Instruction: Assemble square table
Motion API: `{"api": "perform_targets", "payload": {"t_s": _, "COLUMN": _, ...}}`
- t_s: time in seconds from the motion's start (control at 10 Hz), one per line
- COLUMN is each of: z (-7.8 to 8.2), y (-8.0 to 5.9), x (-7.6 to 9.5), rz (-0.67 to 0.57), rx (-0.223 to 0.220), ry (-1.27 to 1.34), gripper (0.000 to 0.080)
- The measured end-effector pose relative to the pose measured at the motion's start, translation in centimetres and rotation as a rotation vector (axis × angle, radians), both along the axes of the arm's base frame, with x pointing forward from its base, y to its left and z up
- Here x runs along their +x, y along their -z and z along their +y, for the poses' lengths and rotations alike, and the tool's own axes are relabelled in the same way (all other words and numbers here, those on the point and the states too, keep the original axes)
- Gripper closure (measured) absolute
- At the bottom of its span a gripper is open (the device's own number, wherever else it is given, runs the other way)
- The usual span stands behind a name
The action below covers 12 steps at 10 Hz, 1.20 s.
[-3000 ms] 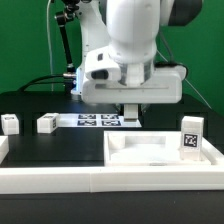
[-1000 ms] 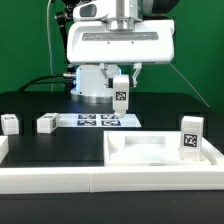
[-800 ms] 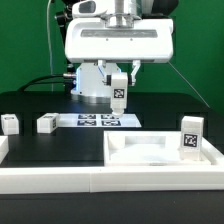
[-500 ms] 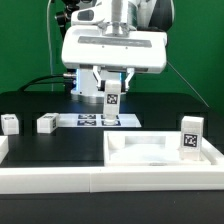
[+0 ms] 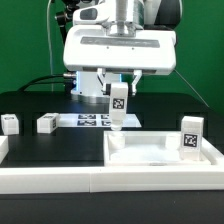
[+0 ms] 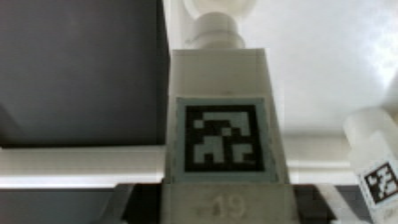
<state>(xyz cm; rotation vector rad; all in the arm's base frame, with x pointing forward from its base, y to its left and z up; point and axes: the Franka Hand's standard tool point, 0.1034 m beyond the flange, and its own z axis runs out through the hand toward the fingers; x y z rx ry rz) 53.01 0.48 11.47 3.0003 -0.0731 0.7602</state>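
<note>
As the Franka arm's two-finger claw (image 5: 118, 88) clamps partway shut on a small white tagged block leg (image 5: 118, 108), the assembly looks barely begun. The white plastic square tray-like tabletop (image 5: 150, 152) lies rim-up on the black surface (image 5: 60, 145). The held leg hangs upright close to the tabletop's far rim, not yet seated. A second leg (image 5: 192, 135) stands at the tabletop's corner on the exterior view's right; whether it is fixed cannot be told. A third leg (image 5: 46, 123) and a fourth leg (image 5: 10, 123) wait loose, well apart from the tabletop on the exterior view's left. The thin white marker board (image 5: 92, 120) lies behind the tabletop. A second earlier the gripped leg hung farther behind the tabletop; it has since come toward the rim.
</note>
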Motion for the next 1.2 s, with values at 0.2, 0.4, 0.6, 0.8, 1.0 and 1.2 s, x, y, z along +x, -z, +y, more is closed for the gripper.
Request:
{"api": "perform_targets", "payload": {"t_s": 0.2, "z": -0.1, "y": 0.1, "x": -0.1, "rz": 0.0, "rx": -0.002, "ry": 0.001, "gripper": 0.0509}}
{"api": "perform_targets", "payload": {"t_s": 0.4, "z": -0.1, "y": 0.1, "x": 0.0, "rz": 0.005, "rx": 0.0, "ry": 0.0, "gripper": 0.0509}}
{"api": "perform_targets", "payload": {"t_s": 0.6, "z": -0.2, "y": -0.9, "x": 1.9, "rz": 0.009, "rx": 0.007, "ry": -0.006, "gripper": 0.0509}}
{"api": "perform_targets", "payload": {"t_s": 0.8, "z": -0.2, "y": -1.2, "x": 4.1, "rz": -0.01, "rx": 0.002, "ry": -0.013, "gripper": 0.0509}}
{"api": "perform_targets", "payload": {"t_s": 1.0, "z": -0.1, "y": -1.3, "x": 5.1, "rz": -0.022, "rx": -0.007, "ry": -0.025, "gripper": 0.0509}}
{"api": "perform_targets", "payload": {"t_s": 1.2, "z": -0.1, "y": -1.2, "x": 5.0, "rz": -0.019, "rx": -0.007, "ry": -0.025, "gripper": 0.0509}}
